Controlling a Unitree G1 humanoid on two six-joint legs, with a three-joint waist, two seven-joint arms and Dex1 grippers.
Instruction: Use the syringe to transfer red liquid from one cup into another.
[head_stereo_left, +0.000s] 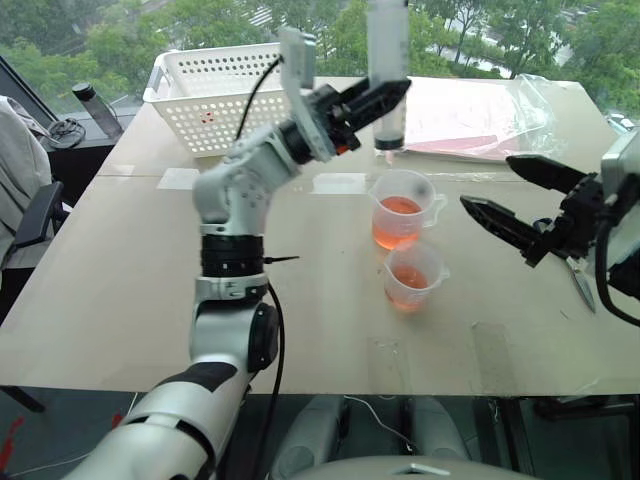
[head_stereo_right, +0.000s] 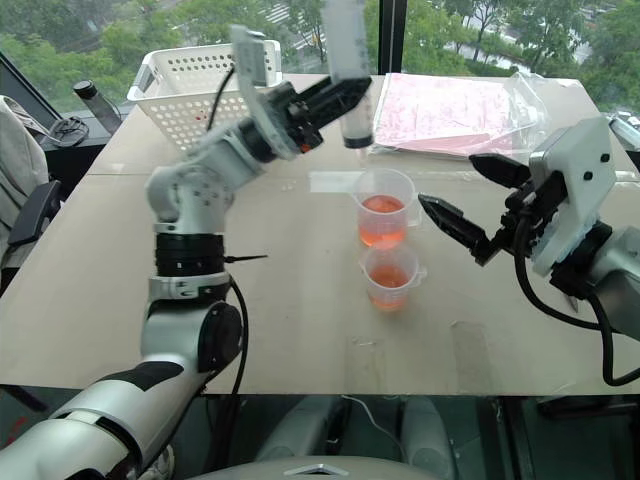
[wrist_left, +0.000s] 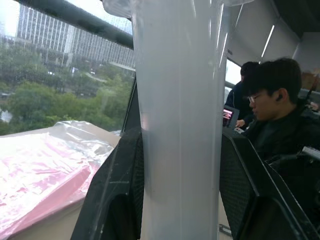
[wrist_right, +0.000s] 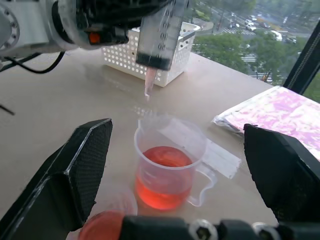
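**Syringe held upright above the taller beaker**

Above the taller beaker (head_stereo_left: 402, 208), the syringe (head_stereo_left: 387, 70) is held upright, its nozzle pointing down and hanging clear of the beaker's rim. The barrel is pinched between the two black fingers of the left tool (head_stereo_left: 385, 97), which reaches in from the side of the white perforated basket (head_stereo_left: 215, 90). In the left wrist view the translucent barrel (wrist_left: 181, 125) is seen pressed between both fingers (wrist_left: 117, 195).

Red liquid (head_stereo_left: 400, 207) is seen in the taller beaker, whose handle is turned away from the left arm. Just in front of that beaker, on the robot's side, the shorter beaker (head_stereo_left: 411, 277) stands on the surface (head_stereo_left: 120, 280), also holding red liquid; whether the two touch cannot be told.

Beside the taller beaker, on its handle side, the right tool (head_stereo_left: 520, 200) is held above the surface with its fingers spread wide and nothing between them. In the right wrist view the beaker (wrist_right: 169, 167) is framed between those fingers.

Beyond the taller beaker, a pink packet in clear plastic (head_stereo_left: 480, 115) lies on the surface.
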